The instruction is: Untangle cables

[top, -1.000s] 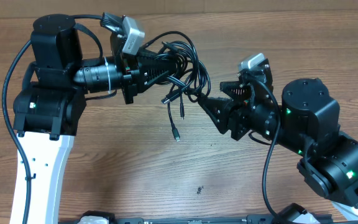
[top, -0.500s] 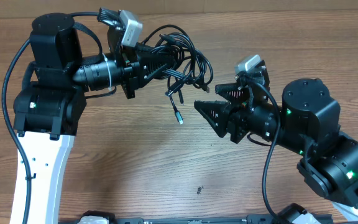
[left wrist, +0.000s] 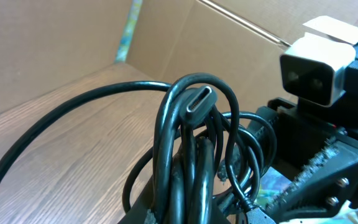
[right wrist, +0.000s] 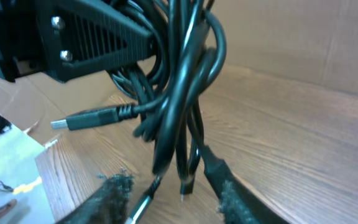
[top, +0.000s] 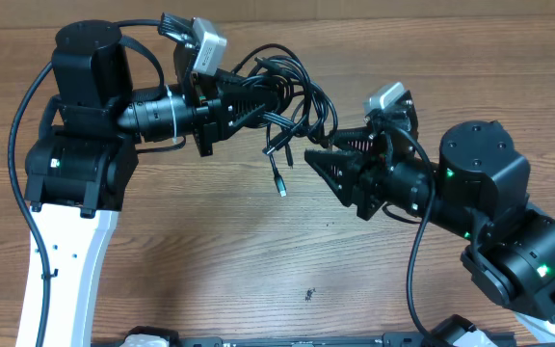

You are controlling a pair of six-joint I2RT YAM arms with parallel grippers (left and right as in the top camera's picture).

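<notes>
Cables (top: 287, 87) bunched in a knot, clamped in my left gripper (top: 258, 101). My right gripper (top: 316, 159) sits just right, jaws apart around dangling strands.

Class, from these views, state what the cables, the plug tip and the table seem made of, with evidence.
Cables: black rubbery or plastic sheath, smooth, slight sheen, bending in loose loops. Plug tip: probably bare metal, silvery and reflective. Table: wood or wood-look laminate; brown grain, matte.
</notes>
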